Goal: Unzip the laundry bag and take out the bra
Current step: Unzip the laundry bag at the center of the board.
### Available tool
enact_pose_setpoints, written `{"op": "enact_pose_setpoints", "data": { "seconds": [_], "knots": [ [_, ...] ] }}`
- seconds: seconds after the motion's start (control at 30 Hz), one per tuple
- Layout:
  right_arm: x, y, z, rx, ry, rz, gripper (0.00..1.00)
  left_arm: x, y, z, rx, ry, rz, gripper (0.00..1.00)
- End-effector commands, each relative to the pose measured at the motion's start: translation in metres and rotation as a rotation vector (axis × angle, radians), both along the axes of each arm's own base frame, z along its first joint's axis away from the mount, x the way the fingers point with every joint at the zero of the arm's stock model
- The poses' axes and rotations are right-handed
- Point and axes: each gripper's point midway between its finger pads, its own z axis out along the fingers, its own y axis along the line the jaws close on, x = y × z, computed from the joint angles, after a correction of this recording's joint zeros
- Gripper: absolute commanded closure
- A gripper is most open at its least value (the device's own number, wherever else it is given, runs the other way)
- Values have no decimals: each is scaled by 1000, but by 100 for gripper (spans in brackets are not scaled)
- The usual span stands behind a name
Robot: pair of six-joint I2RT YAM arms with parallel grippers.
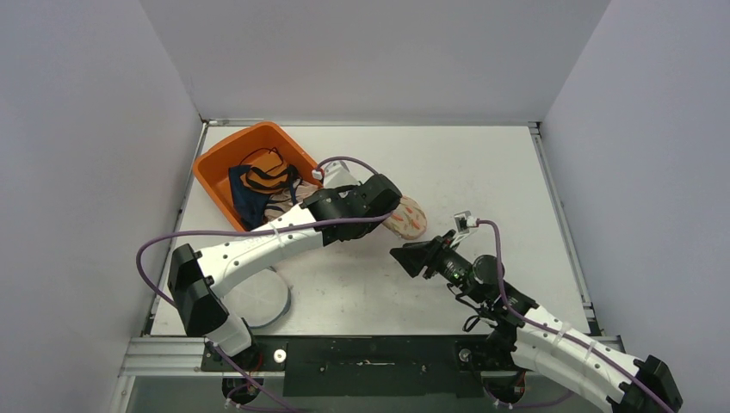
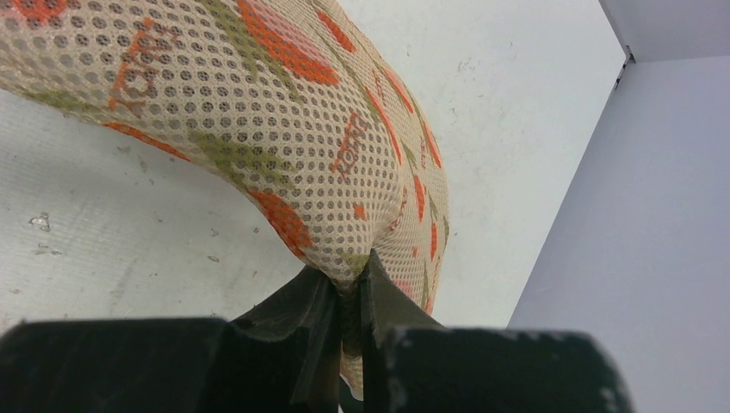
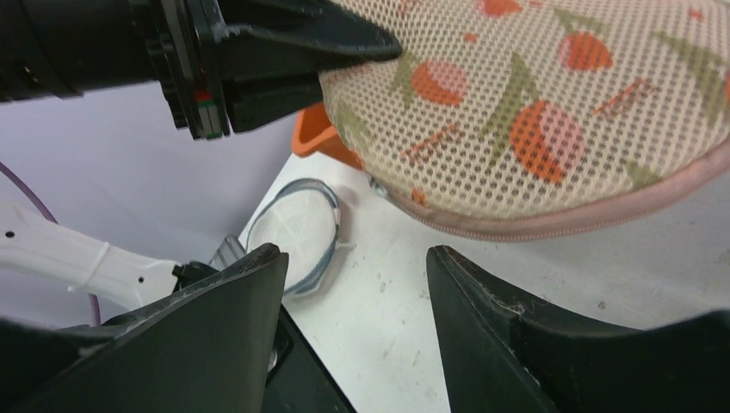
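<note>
The laundry bag is a beige mesh pouch with an orange and green print, held in the air above mid-table. My left gripper is shut on a pinch of its mesh, and the bag bulges up and away from the fingers. A pink zipper runs closed along the bag's lower edge. My right gripper is open just in front of and below that zipper, with nothing between its fingers. In the top view the right gripper sits just below the bag. The bra is hidden.
An orange bin holding dark and orange clothes stands at the back left, behind the left arm. A flat white round mesh pouch lies near the left arm's base and also appears as the pouch. Grey walls enclose the table.
</note>
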Motion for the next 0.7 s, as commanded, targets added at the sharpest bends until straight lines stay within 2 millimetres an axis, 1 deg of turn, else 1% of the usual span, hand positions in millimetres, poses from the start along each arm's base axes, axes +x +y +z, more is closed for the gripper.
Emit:
{"op": "enact_pose_setpoints", "data": {
  "seconds": [0.0, 0.27, 0.47, 0.67],
  "knots": [
    [11, 0, 29, 106, -83, -56, 38, 6, -1, 20, -63, -28, 31, 100],
    [20, 6, 31, 87, -91, -63, 38, 5, 0, 12, -74, 6, 20, 100],
    [24, 7, 31, 81, -94, -78, 42, 5, 0, 10, -85, 17, 6, 100],
    [29, 6, 37, 88, -117, -100, 45, 3, -2, 8, -93, 22, -10, 100]
  ]
}}
